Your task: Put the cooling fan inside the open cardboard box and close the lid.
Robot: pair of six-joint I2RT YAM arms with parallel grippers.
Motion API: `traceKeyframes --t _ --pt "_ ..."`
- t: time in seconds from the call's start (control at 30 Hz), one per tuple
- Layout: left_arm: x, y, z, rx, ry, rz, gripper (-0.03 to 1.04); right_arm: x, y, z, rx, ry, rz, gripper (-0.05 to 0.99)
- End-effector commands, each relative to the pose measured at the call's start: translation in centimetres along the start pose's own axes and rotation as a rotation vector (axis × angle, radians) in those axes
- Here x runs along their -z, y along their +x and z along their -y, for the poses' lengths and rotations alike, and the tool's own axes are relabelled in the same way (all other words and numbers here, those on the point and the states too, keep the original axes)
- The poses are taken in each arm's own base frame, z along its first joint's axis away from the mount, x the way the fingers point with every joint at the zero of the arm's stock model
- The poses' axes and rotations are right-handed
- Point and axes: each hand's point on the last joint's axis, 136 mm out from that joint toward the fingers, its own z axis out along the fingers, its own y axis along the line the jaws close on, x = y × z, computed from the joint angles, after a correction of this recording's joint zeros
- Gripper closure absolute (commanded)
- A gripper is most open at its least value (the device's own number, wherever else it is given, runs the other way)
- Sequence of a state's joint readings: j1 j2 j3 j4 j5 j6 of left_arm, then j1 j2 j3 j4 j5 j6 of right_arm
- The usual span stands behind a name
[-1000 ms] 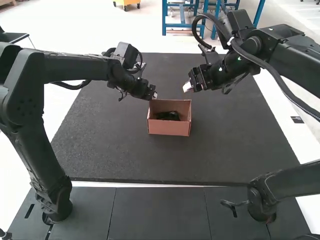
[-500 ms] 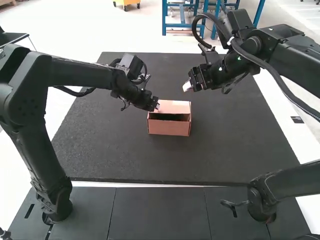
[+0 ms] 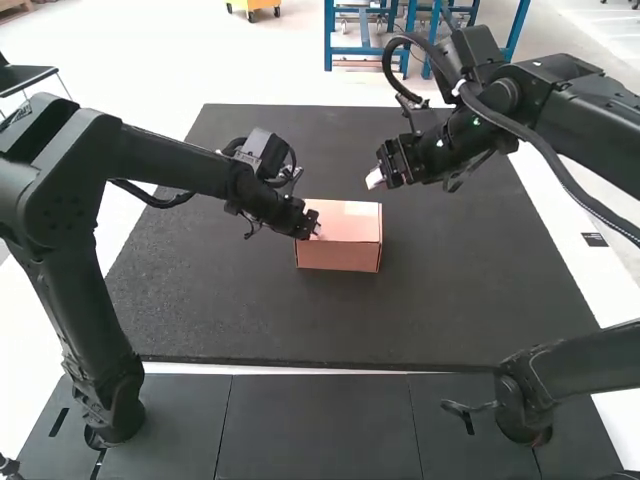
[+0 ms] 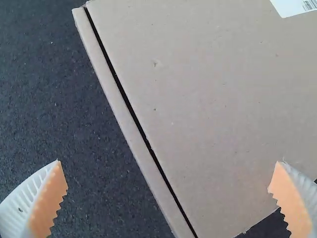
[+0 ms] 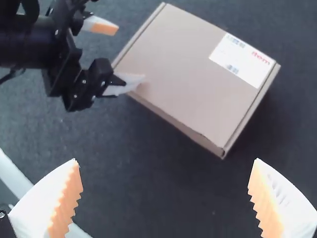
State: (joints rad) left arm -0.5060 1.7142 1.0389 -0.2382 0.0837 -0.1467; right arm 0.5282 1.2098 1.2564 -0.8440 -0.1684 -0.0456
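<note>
So the box (image 3: 340, 237) sits on the black mat (image 3: 200, 290) with its lid (image 4: 208, 99) lying flat on top. Going by the task, I'd say the fan is shut away under that lid, so we're at the very end of the closing step.

The left claw (image 3: 308, 222) is at the box's left top edge, released, fingers spread wide. From the right wrist view one white finger (image 5: 126, 82) looks like it's resting on the lid right at that edge, and the other one hangs above the mat just beside the box. The right claw (image 3: 380, 172) hovers above and behind the box, also released and holding nothing, well apart from the cardboard.

In the left wrist view there's a thin dark slit (image 4: 133, 124) between the lid and the side wall along that left edge, so I'm not sure it's fully seated.

If it were me:
- Press straight down with that finger. A sideways shove would probably just slide the box, since it looks light.
- Work along the edge near the slit instead of poking the middle of the lid by the white label (image 5: 241, 53), because thin cardboard will bow.
- Bring the right claw down onto the far side of the box to steady it.
</note>
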Motion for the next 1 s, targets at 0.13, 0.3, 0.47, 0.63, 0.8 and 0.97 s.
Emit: traceKeyframes --t 0.13,0.3,0.47,0.63,0.8,0.97 --pt "0.5 0.1 0.2 0.024 0.002 -0.013 0.04 0.1 -0.4 -0.1 0.004 -0.006 0.016 0.18" --pt "5.0 -4.6 0.0 0.036 -0.006 0.143 0.04 0.0 -0.4 -0.1 0.000 -0.006 0.018 0.18" --pt "7.7 -4.8 -0.8 0.076 -0.021 0.171 0.04 0.0 -0.4 -0.1 -0.002 -0.005 0.024 0.18" --pt "10.5 -4.7 -1.7 0.085 -0.039 0.250 0.04 -0.2 -0.4 0.1 -0.009 0.002 0.038 0.18" --pt "13.3 -4.8 -1.5 0.076 -0.034 0.383 0.04 0.2 -1.4 1.5 -0.041 0.041 0.103 0.18" --pt "16.0 -4.0 -1.7 0.046 -0.053 0.485 0.04 1.1 -2.7 3.9 -0.085 0.106 0.212 0.17"
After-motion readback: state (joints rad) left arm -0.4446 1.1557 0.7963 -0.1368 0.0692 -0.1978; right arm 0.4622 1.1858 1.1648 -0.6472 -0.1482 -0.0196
